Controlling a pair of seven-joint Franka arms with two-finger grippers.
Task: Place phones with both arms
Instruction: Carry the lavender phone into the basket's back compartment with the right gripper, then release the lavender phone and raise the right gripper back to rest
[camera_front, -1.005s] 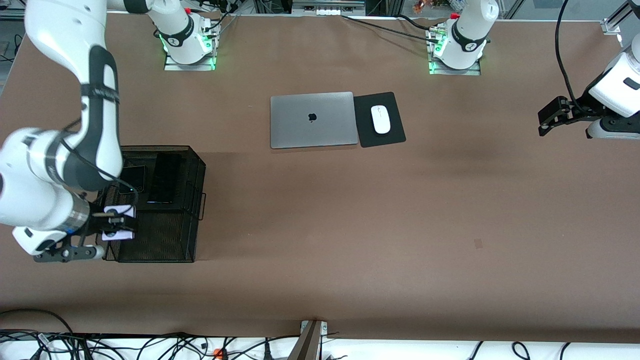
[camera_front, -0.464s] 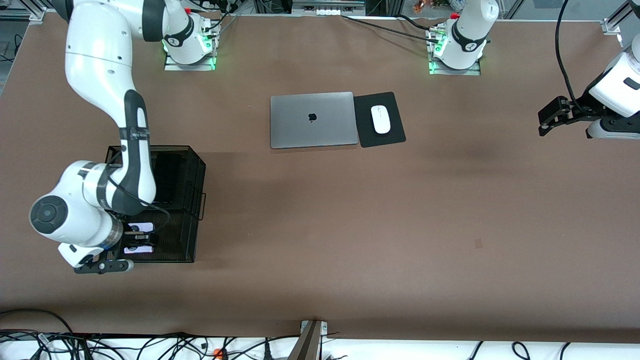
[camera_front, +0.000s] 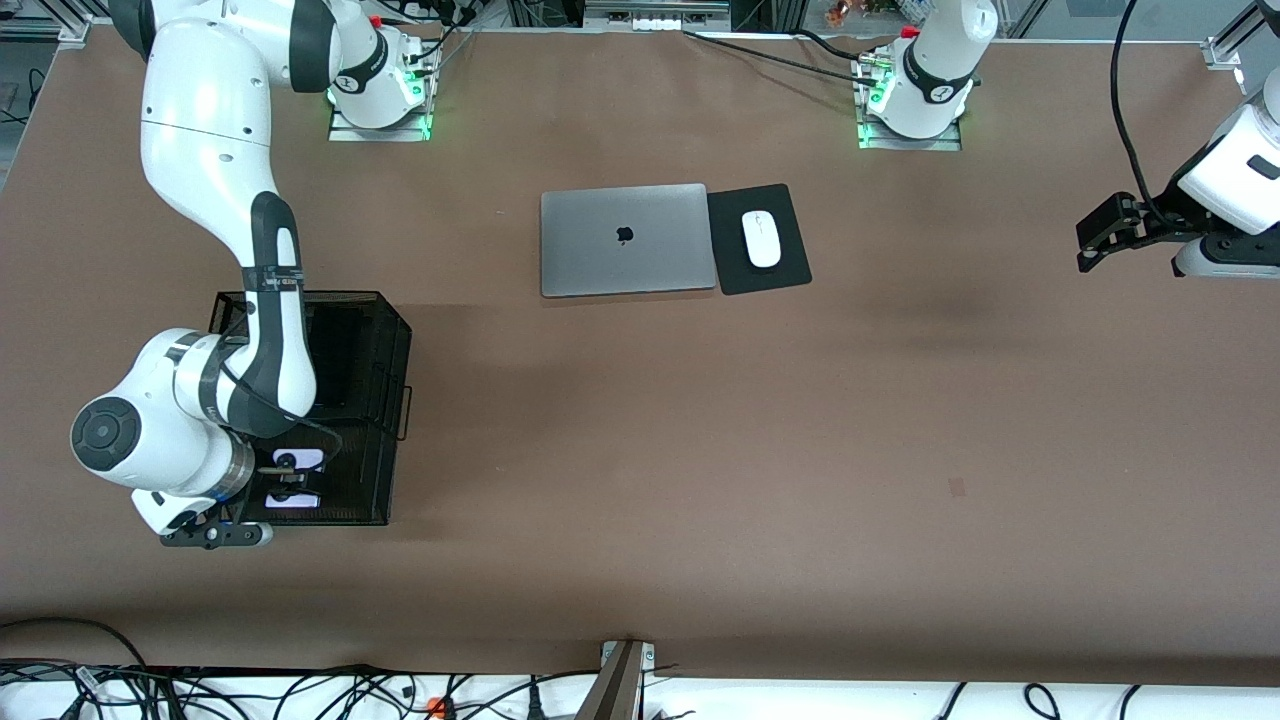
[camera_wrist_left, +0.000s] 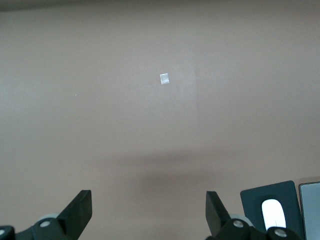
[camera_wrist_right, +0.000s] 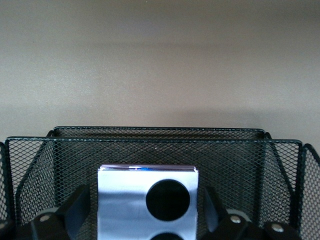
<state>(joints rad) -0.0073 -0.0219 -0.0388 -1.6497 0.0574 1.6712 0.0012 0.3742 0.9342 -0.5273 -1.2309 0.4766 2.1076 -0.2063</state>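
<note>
The small lavender-white phone (camera_front: 300, 459) with black circles lies in the end of the black mesh basket (camera_front: 396, 340) nearer the front camera. My right gripper (camera_front: 284, 479) is down in the basket, its fingers open on either side of the phone (camera_wrist_right: 125, 200), with a thin gap on each side. The long slim black phone (camera_front: 338, 360) lies in the basket's farther part, half covered by the right arm. The small square black phone is hidden under that arm. My left gripper (camera_front: 1092, 238) waits open and empty above the table at the left arm's end; it also shows in the left wrist view (camera_wrist_left: 148, 197).
A closed grey laptop (camera_front: 625, 240) lies mid-table toward the arm bases, with a white mouse (camera_front: 761, 238) on a black pad (camera_front: 790, 272) beside it. The mouse (camera_wrist_left: 272, 212) also shows in the left wrist view. A small pale mark (camera_front: 957, 487) is on the brown table.
My right arm has swung over the basket and lowered the lavender-white phone into its nearer end. The fingers now stand apart from the phone. The left arm has not moved.
</note>
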